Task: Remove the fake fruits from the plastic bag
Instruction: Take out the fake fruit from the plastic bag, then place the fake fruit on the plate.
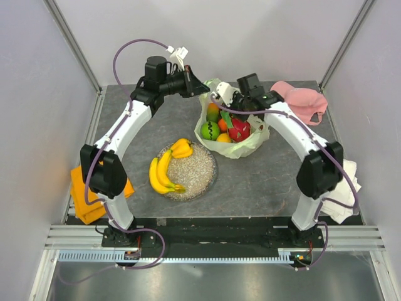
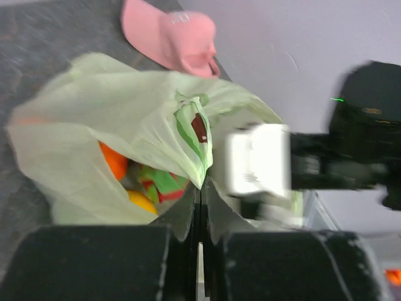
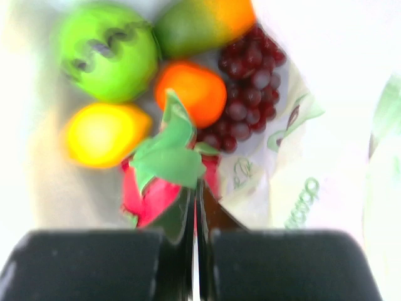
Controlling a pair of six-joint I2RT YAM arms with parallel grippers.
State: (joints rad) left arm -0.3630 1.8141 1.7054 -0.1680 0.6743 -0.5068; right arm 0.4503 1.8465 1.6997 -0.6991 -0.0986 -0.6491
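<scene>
Mid-unload: left gripper (image 2: 200,185) jaws pinched shut on the plastic bag (image 2: 119,119) rim, propping its mouth open; right gripper (image 3: 193,188) jaws closed on the dragon fruit (image 3: 147,194) leaf inside the bag, among other fake fruits (image 3: 191,91); next move likely needs a straight lift clear of the rim.

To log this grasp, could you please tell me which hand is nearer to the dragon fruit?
Right. The right hand is in the bag, closed at the dragon fruit; the left hand pinches the bag's rim, apart from the fruit.

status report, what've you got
left gripper shut on plastic bag rim; right gripper shut on dragon fruit leaf; bananas on plate; no obstruction seen
</scene>
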